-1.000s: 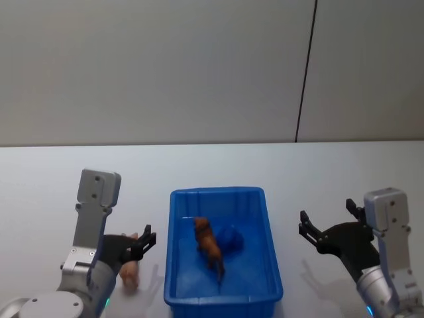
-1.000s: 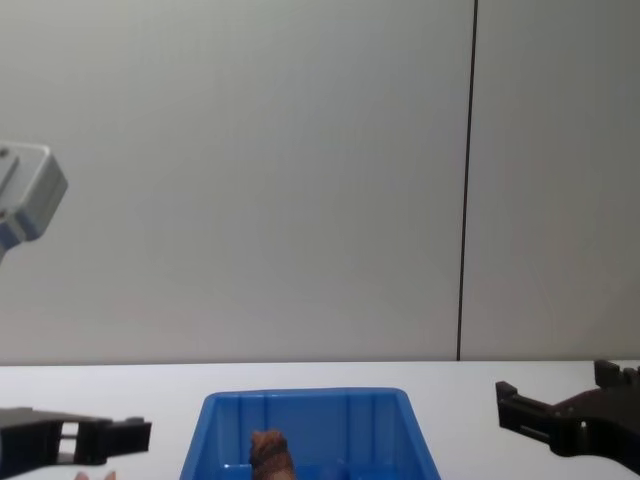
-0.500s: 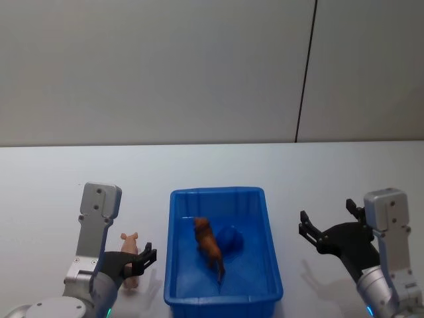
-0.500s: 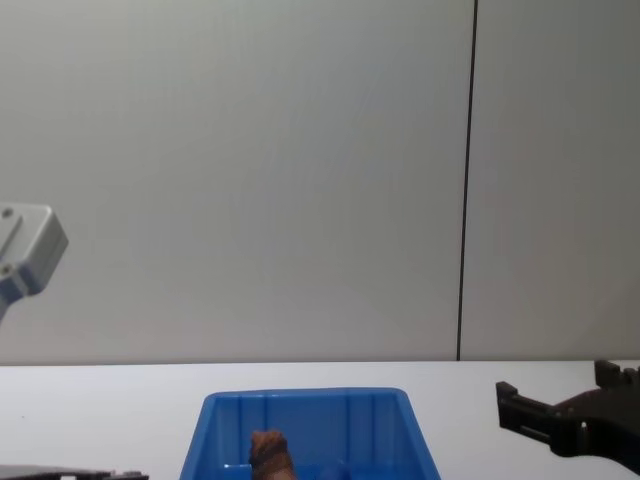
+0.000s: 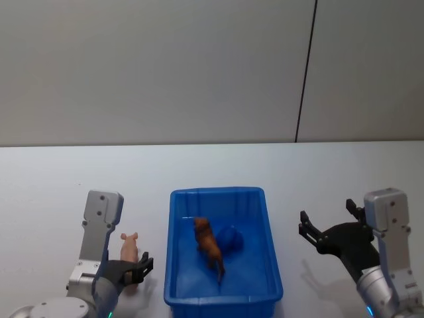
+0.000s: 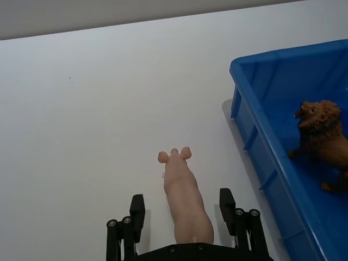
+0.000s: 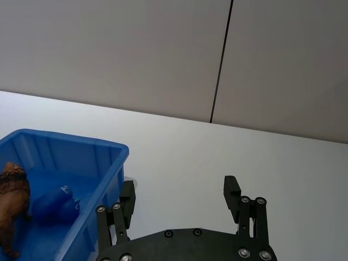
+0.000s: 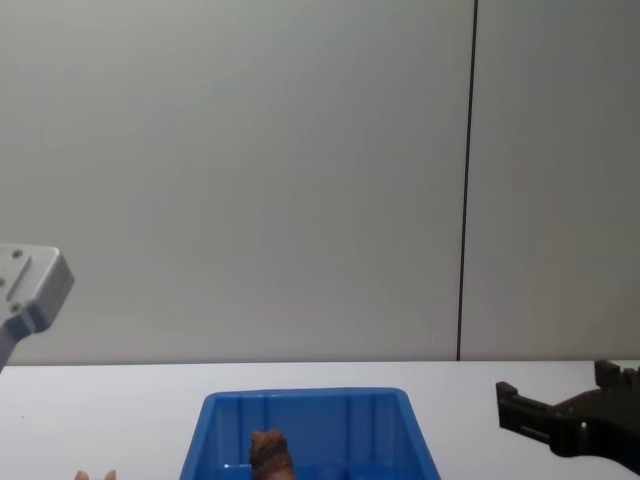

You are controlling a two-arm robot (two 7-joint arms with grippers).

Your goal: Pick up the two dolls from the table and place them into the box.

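Observation:
A peach-pink pig doll (image 5: pixel 128 249) lies on the white table (image 5: pixel 53 199) just left of the blue box (image 5: pixel 218 193). My left gripper (image 5: pixel 136 270) is open at the pig's hind end. In the left wrist view its black fingers (image 6: pixel 226 199) flank the pig doll (image 6: pixel 182 190) on both sides without touching it. A reddish-brown lion doll (image 5: pixel 209 246) stands inside the box; it is also seen as the lion doll (image 6: pixel 321 136) and the lion doll (image 8: pixel 268 450). My right gripper (image 5: pixel 328 220) hovers open and empty to the right of the box.
A dark blue rounded object (image 5: pixel 229 238) lies in the box beside the lion. Open white tabletop stretches behind the box up to a grey wall with a dark vertical seam (image 5: pixel 305 73).
My left gripper has sunk lower, uncovering the pig's head and body. Its fingers have dropped out of the chest view. The right arm has not moved.

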